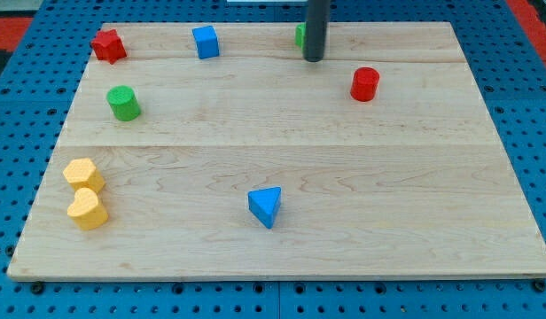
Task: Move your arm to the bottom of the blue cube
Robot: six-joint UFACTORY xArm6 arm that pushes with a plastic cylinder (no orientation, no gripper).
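Nothing looks done yet: your rod's tip (pixel 314 59), which has no fingers to judge, sits well right of the blue cube (pixel 206 42) near the wooden board's (pixel 282 257) top edge, not below it.

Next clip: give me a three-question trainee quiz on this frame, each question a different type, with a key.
1. True or false: my tip touches the blue cube.
2. Multiple choice: which block is partly hidden behind the rod? A) red cylinder B) a green block C) blue triangular block
3. Fill in: the two yellow blocks sit near the view's ____ edge of the wooden board.

Key
1. False: the tip stands apart from the cube, to the view's right of it.
2. B
3. left
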